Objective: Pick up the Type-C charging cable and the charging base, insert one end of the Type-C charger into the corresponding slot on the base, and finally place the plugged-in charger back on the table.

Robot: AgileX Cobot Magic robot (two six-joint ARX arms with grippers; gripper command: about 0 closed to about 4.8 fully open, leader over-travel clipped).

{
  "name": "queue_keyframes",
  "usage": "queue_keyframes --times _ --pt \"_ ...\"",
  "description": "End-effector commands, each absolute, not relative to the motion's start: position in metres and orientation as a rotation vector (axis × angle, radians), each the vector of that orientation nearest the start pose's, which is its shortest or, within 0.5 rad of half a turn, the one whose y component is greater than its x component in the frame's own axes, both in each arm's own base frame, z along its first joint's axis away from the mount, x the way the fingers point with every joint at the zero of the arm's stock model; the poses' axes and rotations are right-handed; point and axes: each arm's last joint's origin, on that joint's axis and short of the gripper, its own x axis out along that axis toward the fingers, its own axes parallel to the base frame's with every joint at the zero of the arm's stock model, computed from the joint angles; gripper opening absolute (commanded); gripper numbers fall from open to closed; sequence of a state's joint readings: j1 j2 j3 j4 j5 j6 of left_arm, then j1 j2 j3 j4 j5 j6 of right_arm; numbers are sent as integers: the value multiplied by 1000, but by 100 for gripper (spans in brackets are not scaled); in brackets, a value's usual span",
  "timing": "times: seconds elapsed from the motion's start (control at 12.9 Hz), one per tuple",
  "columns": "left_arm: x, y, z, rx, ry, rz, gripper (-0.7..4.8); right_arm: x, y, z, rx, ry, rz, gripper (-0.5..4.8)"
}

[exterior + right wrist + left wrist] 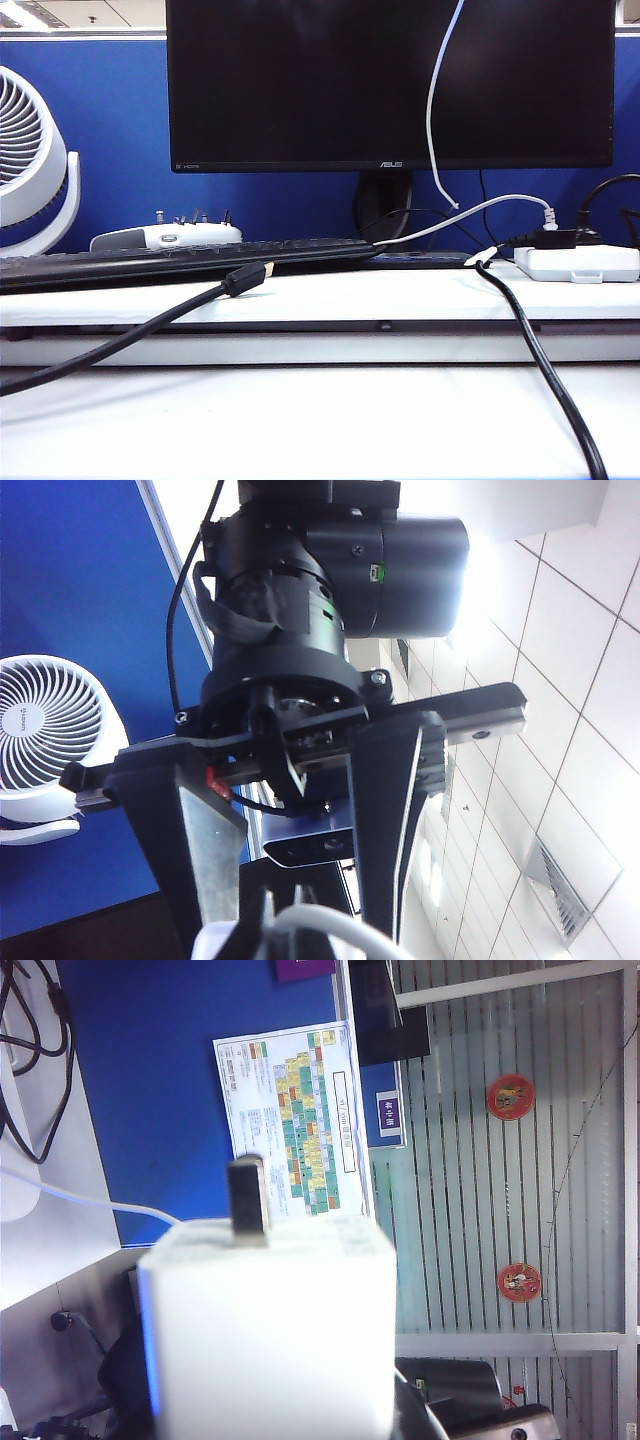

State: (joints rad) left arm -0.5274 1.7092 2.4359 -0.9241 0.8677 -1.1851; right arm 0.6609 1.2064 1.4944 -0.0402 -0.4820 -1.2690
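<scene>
left pincer (270, 1400): out of the exterior view; in the left wrist view we see the charging base (268, 1325) filling the space right in front of the camera, so we read the pincer as clamped on it, though its fingers are hidden behind the block
charging base: white block, held up off the counter (320, 420), one metal prong (247, 1196) sticking out of its far face; we can't see the port face
right pincer (290, 930): also absent from the exterior view; jaws closed, and in the right wrist view a loop of the Type-C charging cable (325, 928) sits at them, so we take it as nipped on the cord, plug end not visible
Type-C charging cable: thin white cord hanging down in front of the monitor (390, 80) in the exterior view, so raised above the counter
arms: right wrist camera faces another arm's wrist and pincer body (330, 730), probably the left one, so the two are close and opposed
stage: we judge both parts lifted, insertion not yet done
risk 1: plug misses or jams at the slot, because the thin cord flexes and neither camera shows the port
risk 2: cord slips through the closed jaws under push force
risk 3: base rotates in the grip if the plug presses off-centre
clutter: black cable (130, 330) lying across the counter could snag at put-down
</scene>
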Motion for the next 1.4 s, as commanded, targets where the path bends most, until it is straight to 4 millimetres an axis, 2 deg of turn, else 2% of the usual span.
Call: queue_keyframes --times 0.08,0.39,1.4 --pt "220 -159 566 -969 1012 -1221 120 183 166 490 -1116 -784 734 -5" --pt "220 -159 566 -971 1008 -1215 120 184 180 485 -1162 -750 697 -5" --pt "221 -159 566 -959 982 -1206 120 189 176 485 -1156 -592 521 -5"
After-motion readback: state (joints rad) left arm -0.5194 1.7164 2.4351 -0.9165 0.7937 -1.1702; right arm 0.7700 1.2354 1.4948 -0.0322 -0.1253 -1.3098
